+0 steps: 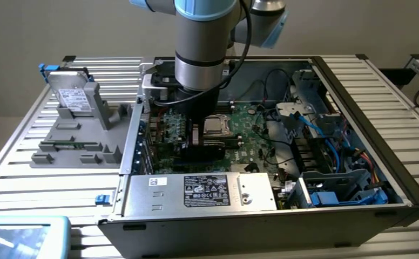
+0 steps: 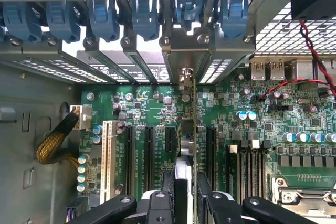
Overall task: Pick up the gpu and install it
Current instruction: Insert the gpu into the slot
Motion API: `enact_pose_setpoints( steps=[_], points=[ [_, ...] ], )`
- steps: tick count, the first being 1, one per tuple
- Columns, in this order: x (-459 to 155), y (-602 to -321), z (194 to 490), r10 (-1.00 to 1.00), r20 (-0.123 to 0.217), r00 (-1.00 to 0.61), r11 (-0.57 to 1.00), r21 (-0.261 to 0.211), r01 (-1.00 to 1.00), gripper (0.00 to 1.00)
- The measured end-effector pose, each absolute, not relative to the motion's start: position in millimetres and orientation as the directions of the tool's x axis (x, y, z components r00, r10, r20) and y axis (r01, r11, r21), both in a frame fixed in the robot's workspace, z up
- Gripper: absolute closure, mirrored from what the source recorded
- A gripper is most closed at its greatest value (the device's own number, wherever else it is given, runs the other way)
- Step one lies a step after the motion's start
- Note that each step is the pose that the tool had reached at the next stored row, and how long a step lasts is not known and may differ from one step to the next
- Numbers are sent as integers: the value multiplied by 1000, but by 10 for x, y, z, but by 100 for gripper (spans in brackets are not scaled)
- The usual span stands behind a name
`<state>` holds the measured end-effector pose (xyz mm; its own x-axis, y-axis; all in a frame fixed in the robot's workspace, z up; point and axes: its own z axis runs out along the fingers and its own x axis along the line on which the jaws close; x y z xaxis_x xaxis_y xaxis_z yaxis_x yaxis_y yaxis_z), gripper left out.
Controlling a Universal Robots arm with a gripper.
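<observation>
One open computer case [image 1: 353, 86] sits on the slatted table [image 1: 22, 178], with one robot arm [image 1: 205, 48] reaching into it and one gripper [image 2: 187, 203] holding one gpu [image 2: 194, 124] edge-on. One motherboard [image 2: 152, 103] fills the case floor, and one power supply [image 1: 198, 191] lies along the case's near edge. Six blue slot latches [image 2: 105, 17] line the rear wall. One grey holder tray [image 1: 80, 140] stands beside the case, carrying one metal drive [image 1: 73, 97] and one memory stick [image 1: 69, 144].
</observation>
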<state>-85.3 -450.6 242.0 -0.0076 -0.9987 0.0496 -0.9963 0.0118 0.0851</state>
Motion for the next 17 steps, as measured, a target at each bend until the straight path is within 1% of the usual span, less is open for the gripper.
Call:
enact_pose_setpoints(
  steps=[17],
  points=[
    [-852, -4506, 2398, -999, 49, -8, 13, 85, -996, 72]
  ],
)
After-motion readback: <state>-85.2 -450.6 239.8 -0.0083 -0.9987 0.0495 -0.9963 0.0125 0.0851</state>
